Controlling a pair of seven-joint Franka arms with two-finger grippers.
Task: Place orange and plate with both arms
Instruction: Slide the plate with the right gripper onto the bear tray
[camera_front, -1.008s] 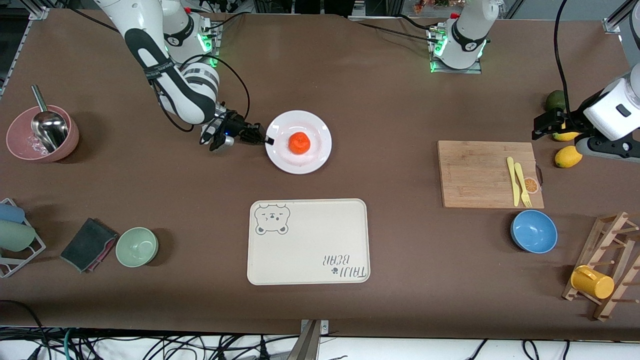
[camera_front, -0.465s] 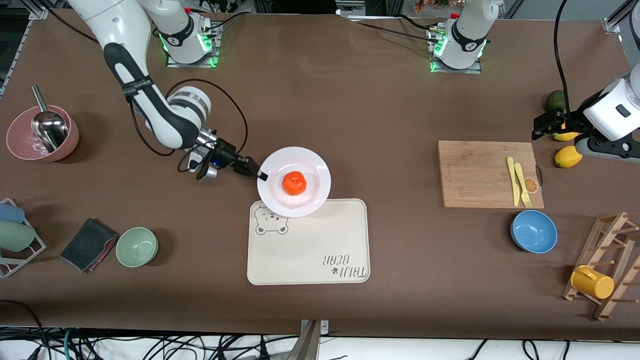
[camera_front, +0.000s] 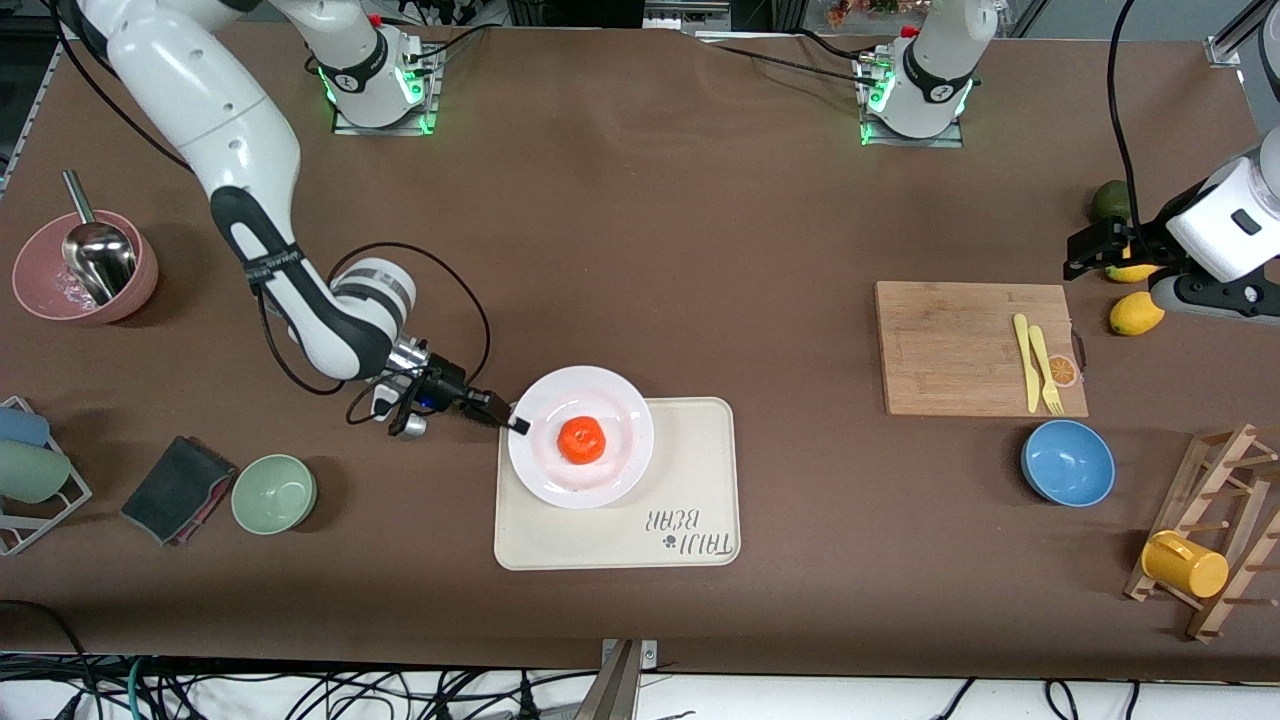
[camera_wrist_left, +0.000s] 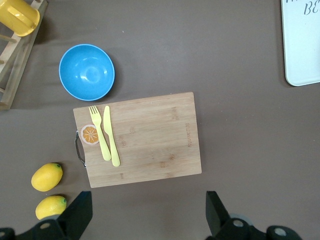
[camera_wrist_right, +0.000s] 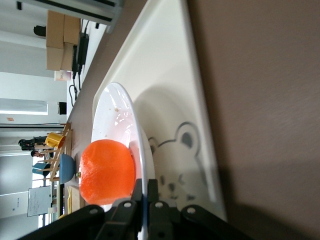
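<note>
A pink bowl (camera_front: 85, 268) with a metal scoop sits at the right arm's end of the table. The right gripper (camera_front: 516, 424) is clamped shut on the rim of the white plate (camera_front: 620, 462), held over the bear-printed corner of the beige tray (camera_front: 690, 480). The orange (camera_front: 581, 439) rests at the plate's centre. Toward the left arm's end lie a wooden cutting board (camera_front: 960, 345) with a yellow knife and fork, and a blue bowl (camera_front: 1068, 463). The left gripper (camera_front: 1085, 253) waits with its jaws spread wide and empty, above two lemons (camera_front: 1136, 313).
</note>
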